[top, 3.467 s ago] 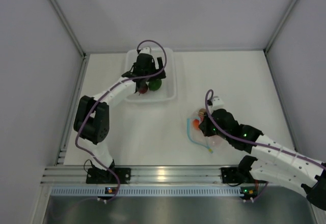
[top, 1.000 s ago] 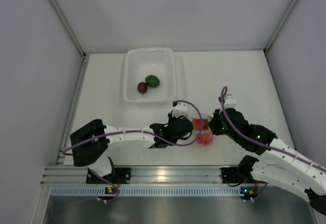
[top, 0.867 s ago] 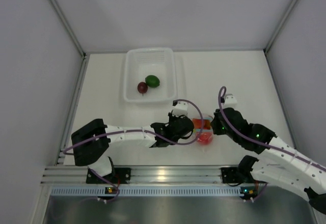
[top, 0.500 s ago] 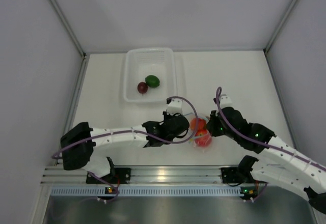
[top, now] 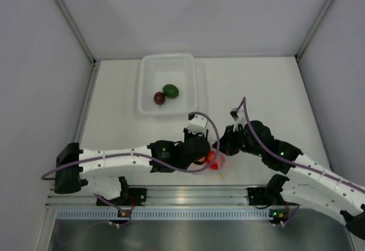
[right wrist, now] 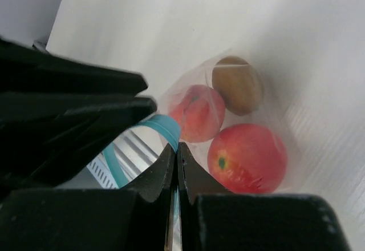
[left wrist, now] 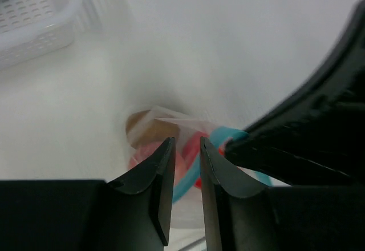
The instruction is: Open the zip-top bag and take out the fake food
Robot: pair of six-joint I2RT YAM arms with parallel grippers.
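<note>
Spreading across the top view, the white table [top: 274,85] carries everything. The left arm [top: 114,158] lies low along the near edge and reaches toward 3 o'clock, while the right arm [top: 308,168] comes in from 4 o'clock. They meet near the table's 6 o'clock edge. The translucent tub [top: 148,74] sits at 11 o'clock from the table's middle, well apart from that meeting point. The zip-top bag [right wrist: 199,85] hangs between the two wrists. The right gripper [right wrist: 175,147] is pinched tight on the bag's teal zip strip [right wrist: 165,124]. The left gripper [left wrist: 186,144] shows a narrow slit between its jaws at the bag's mouth; whether it grips the film cannot be told. Inside the bag are a red fruit [right wrist: 246,157], an orange fruit [right wrist: 197,114] at its 10 o'clock and a brownish fruit [right wrist: 236,84] at its 12 o'clock. In the tub the green fruit [top: 170,90] lies just beside the maroon fruit [top: 159,98].
</note>
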